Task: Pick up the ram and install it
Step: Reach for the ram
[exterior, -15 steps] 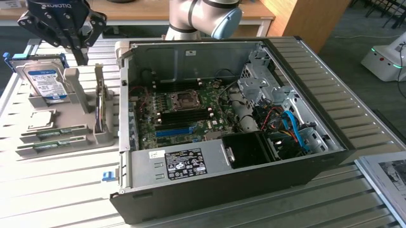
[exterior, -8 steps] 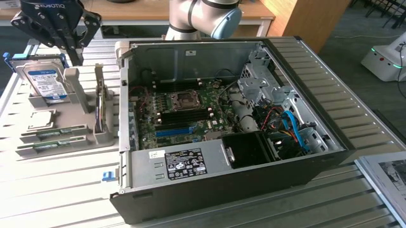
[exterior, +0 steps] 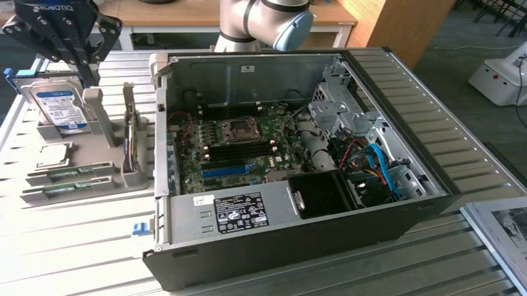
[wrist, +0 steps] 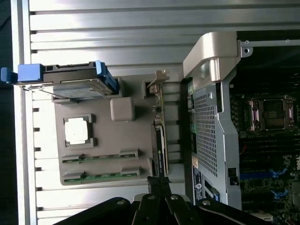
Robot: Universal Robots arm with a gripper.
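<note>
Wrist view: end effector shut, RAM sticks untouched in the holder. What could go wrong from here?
1. The shut end effector hangs above the grey plastic holder, in line with the tall upright circuit card, not the two flat green ram sticks; it could strike the card.
2. The sticks lie close together; a grasp might foul both.

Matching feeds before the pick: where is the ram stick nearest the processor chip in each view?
Exterior view: ram stick at the exterior view's left, just beside the processor chip.
Wrist view: ram stick between the processor chip and the second stick.
Shared landmark: the hard drive.
</note>
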